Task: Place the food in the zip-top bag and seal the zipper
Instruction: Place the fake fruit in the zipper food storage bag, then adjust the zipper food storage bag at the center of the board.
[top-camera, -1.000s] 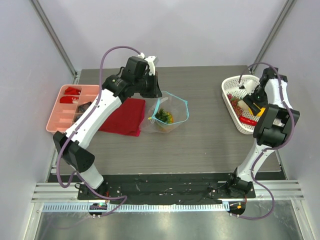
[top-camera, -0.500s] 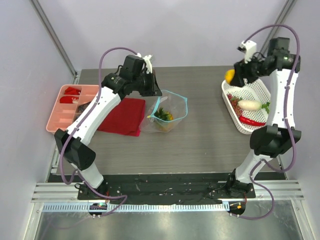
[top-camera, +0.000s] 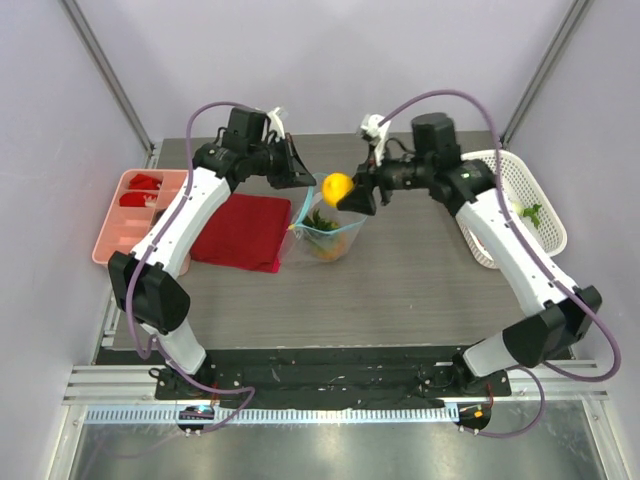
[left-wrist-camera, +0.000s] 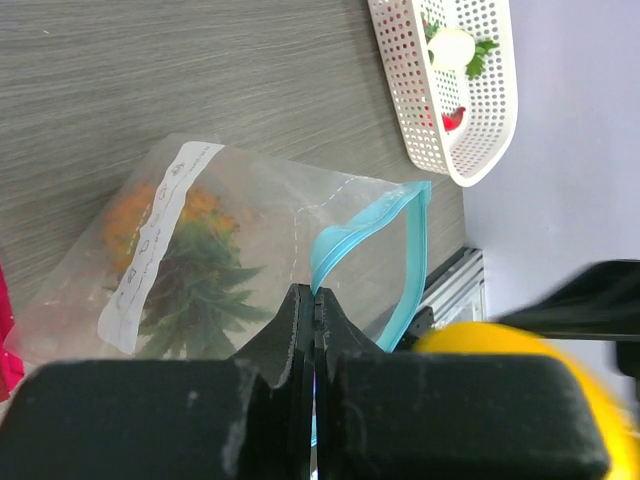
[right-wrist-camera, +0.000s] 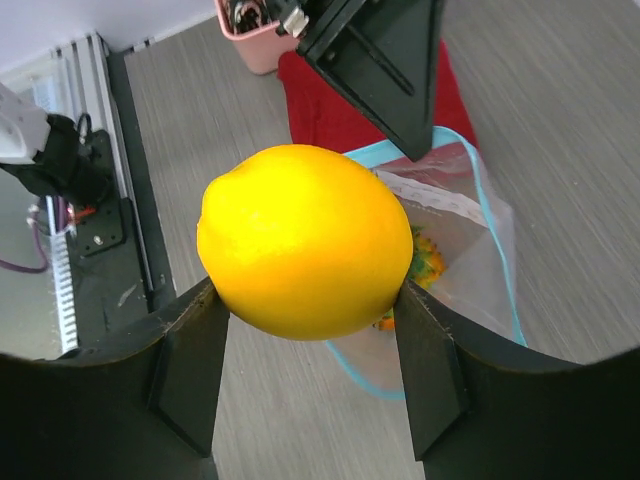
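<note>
The clear zip-top bag (top-camera: 328, 232) stands at the table's middle with its mouth open and the pineapple (left-wrist-camera: 185, 255) inside. My left gripper (top-camera: 302, 178) is shut on the teal zipper (left-wrist-camera: 352, 232) at the mouth's left edge and holds it up. My right gripper (top-camera: 350, 194) is shut on the yellow lemon (right-wrist-camera: 305, 240) and holds it in the air just above the bag's open mouth (right-wrist-camera: 470, 250). The cream-white radish (left-wrist-camera: 450, 47) and the red chili (left-wrist-camera: 453, 119) lie in the white basket (left-wrist-camera: 400, 90).
The white basket (top-camera: 548, 215) stands at the right edge. A folded red cloth (top-camera: 240, 232) lies left of the bag. A pink divided tray (top-camera: 118, 232) sits at the far left. The left gripper's fingers (right-wrist-camera: 385, 70) hang close to the lemon.
My right arm has carried the lemon from the basket leftward to above the bag. My left gripper has shifted slightly and kept the bag's mouth open.
</note>
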